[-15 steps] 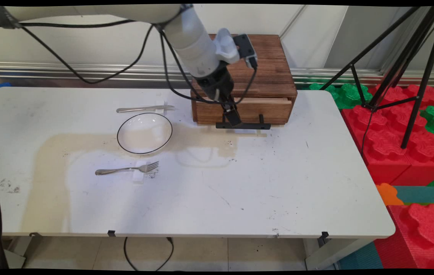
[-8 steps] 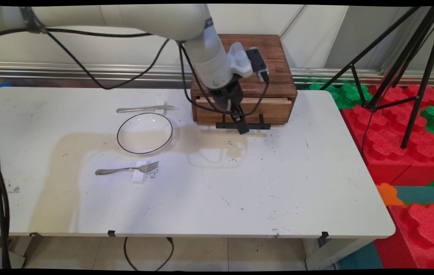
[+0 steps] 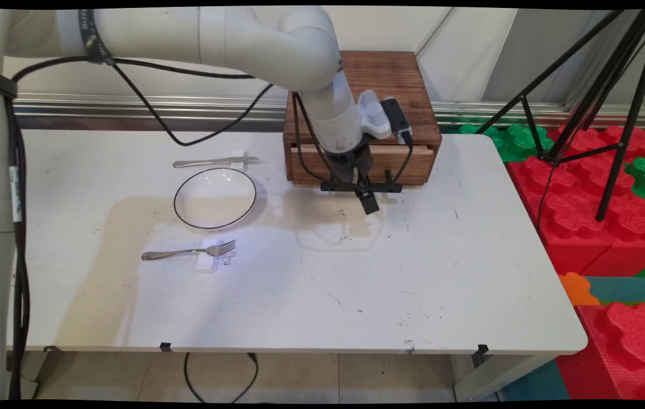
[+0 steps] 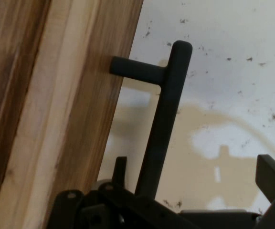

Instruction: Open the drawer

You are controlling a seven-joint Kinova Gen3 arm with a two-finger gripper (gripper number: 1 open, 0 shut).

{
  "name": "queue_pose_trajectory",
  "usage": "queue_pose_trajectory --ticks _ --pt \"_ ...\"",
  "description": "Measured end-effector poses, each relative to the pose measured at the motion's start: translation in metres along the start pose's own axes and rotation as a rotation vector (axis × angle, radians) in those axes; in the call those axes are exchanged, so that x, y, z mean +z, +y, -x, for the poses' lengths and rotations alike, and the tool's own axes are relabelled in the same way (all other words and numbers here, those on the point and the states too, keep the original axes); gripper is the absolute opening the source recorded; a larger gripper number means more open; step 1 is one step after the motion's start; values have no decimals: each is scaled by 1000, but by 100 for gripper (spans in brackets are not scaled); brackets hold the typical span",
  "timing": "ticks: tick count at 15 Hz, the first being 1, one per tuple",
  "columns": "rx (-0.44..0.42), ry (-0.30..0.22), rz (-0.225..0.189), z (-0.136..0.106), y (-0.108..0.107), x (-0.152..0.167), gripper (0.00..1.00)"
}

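the jaws (image 3: 369, 203) have come down to the drawer handle (image 3: 362, 186) of the wooden drawer box (image 3: 407, 113) at the bench's (image 3: 300, 295) far side; they stand apart, one finger (image 4: 272, 176) clear of the bar.

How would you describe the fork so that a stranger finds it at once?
Start at the wooden drawer box at the white table's far edge, then go left to the round white plate with a thin dark rim. The fork lies just nearer the camera than the plate. The knife lies beyond the plate and has no tines.
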Motion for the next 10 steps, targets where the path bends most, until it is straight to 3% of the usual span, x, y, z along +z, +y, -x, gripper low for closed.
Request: queue_pose_trajectory --ticks 10 --pt "-23 -31 -19 -3 10 33 100"
